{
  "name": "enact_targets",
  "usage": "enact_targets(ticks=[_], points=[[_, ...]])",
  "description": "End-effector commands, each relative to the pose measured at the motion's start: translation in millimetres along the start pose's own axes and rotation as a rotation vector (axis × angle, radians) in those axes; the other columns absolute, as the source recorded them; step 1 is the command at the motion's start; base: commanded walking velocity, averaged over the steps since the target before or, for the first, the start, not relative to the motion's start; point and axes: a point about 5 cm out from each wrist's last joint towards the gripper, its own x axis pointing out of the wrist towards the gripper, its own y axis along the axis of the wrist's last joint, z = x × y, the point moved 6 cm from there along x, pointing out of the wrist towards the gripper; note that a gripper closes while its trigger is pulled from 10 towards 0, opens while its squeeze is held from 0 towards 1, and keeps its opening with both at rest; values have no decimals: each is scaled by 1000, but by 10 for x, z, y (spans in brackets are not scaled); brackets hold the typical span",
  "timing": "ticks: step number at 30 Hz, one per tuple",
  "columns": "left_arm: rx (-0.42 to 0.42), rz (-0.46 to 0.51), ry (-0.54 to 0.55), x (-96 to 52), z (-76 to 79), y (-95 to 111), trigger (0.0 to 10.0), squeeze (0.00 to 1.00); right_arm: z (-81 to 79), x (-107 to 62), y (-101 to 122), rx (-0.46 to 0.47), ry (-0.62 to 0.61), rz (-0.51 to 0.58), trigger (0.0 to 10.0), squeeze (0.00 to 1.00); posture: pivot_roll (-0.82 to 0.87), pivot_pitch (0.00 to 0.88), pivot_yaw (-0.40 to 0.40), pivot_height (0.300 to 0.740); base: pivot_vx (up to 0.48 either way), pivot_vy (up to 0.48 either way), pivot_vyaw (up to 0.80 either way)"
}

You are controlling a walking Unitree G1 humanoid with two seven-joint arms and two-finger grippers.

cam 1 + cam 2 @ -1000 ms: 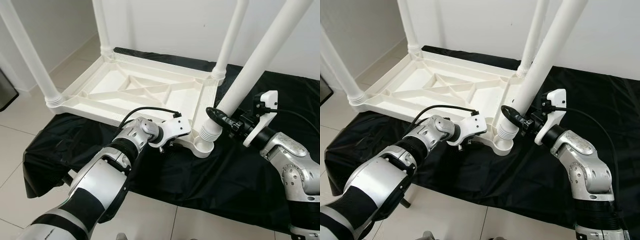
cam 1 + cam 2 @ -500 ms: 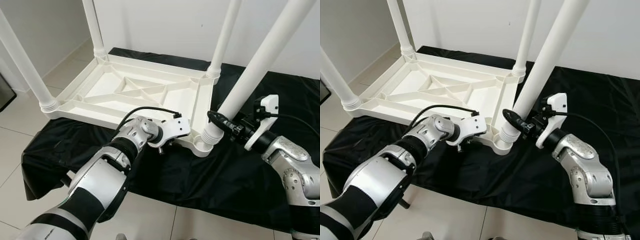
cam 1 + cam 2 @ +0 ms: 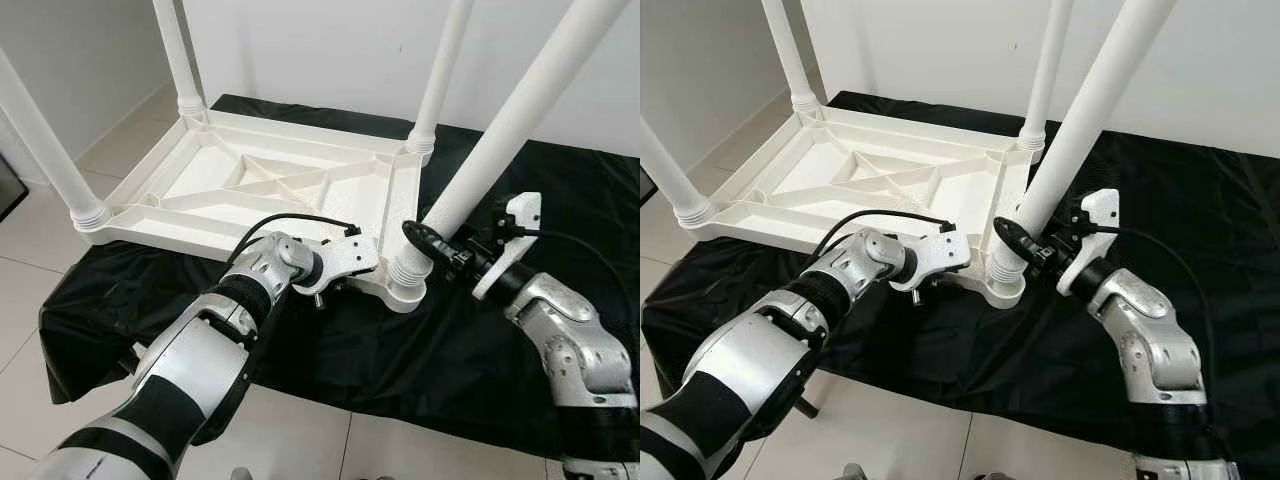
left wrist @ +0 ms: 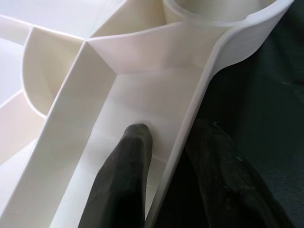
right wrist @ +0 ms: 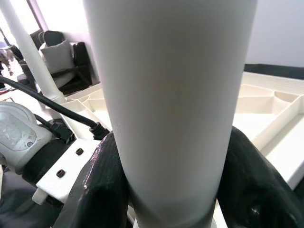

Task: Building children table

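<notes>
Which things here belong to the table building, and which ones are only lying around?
Belonging to the job:
- upturned white tabletop
- the near leg at its corner socket, gripped by the right claw
- three other legs, already standing in their sockets
- left claw, pinching the tabletop rim

Only around:
- black cloth under the tabletop
- tiled floor

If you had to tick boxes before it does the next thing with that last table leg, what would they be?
1. Right gripper shut around the fourth leg: ok.
2. Left gripper pinching the rim of the upturned tabletop: ok.
3. Leg's ribbed foot in the corner socket: ok.
4. Leg upright: not ok, it leans.
5. Leg fully seated: cannot tell.
6. The other three legs standing in their corners: ok.
</notes>
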Motion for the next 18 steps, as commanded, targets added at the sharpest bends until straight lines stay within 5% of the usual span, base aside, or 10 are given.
enact_targets(ticks=[1, 18], points=[[-64, 1, -48, 36, 140, -132, 10000, 0, -2, 24, 15, -8, 13, 12, 10000, 0, -76, 59, 1, 740, 0, 0, 0], [-36, 34, -52, -9, 116, -85, 10000, 0, 63, -3, -137, -14, 22, -39, 10000, 0, -84, 47, -1, 740, 0, 0, 0]])
